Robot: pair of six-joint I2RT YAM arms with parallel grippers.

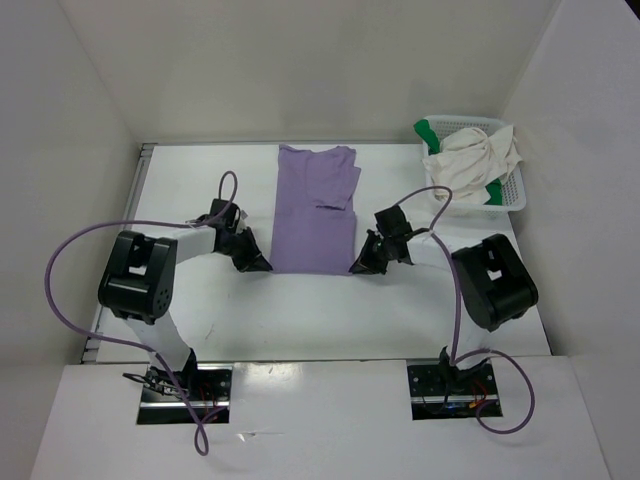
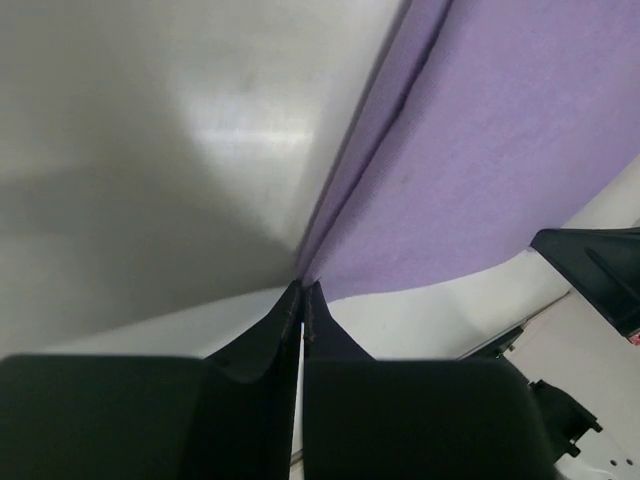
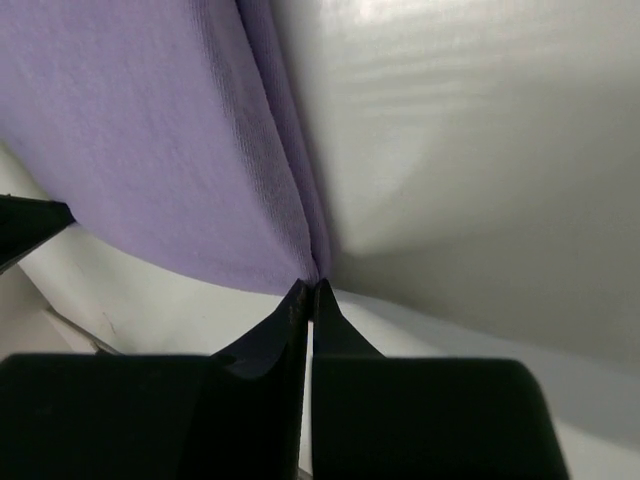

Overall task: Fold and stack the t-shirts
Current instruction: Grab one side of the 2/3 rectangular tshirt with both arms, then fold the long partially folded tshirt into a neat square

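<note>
— Looking for the lavender t-shirt (image 1: 315,215)?
— Lying flat in the middle of the table (image 1: 400,300), folded into a long strip, running from the far edge toward the arms, with a sleeve doubled over on top.
— And being pinched where?
— Clamping the left gripper (image 1: 264,267) tight on the near left corner, and the right gripper (image 1: 356,268) tight on the near right corner. Showing, in both wrist views, fingertips (image 2: 282,328) pressing together right at the layered purple edge, low against the tabletop.
— Seeing the other two anywhere?
— Sitting crumpled in the white mesh basket (image 1: 515,195) at the far right corner of the table. Heaping the cream t-shirt (image 1: 478,160) on top and over the rim, with the green t-shirt (image 1: 427,130) peeking out at the basket's far left. Lying well apart from the lavender one.
</note>
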